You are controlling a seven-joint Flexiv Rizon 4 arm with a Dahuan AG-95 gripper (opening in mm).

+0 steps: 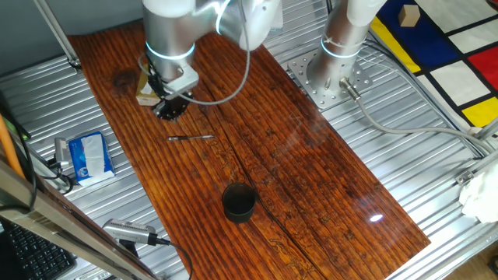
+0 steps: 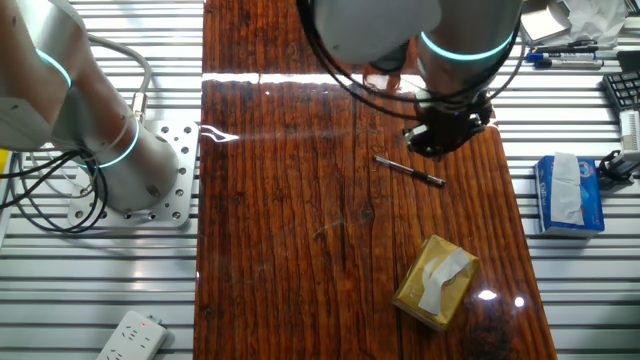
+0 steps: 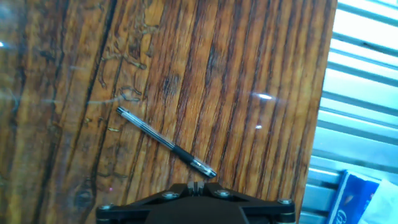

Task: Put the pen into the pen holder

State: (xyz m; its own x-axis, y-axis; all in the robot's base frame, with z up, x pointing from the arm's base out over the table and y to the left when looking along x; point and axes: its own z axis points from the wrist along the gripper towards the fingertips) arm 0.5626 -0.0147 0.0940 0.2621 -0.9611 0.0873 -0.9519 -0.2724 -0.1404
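The pen [image 1: 191, 138] is a thin dark grey stick lying flat on the wooden table. It also shows in the other fixed view [image 2: 410, 171] and slanting across the hand view [image 3: 166, 142]. The pen holder [image 1: 239, 201] is a short black cup standing upright nearer the table's front, well apart from the pen; it is out of the other two views. My gripper [image 1: 171, 107] hovers above the table just beyond the pen's end, not touching it, as the other fixed view [image 2: 437, 140] shows. In the hand view the gripper [image 3: 194, 186] has its two fingers pressed together and is empty.
A yellowish-tan box [image 2: 435, 282] sits on the table near my arm. A blue tissue pack [image 1: 89, 155] lies off the wood on the metal slats. A silver tool with a cable [image 1: 128, 231] lies at the front left. A second arm's base [image 1: 331, 74] stands at the far right.
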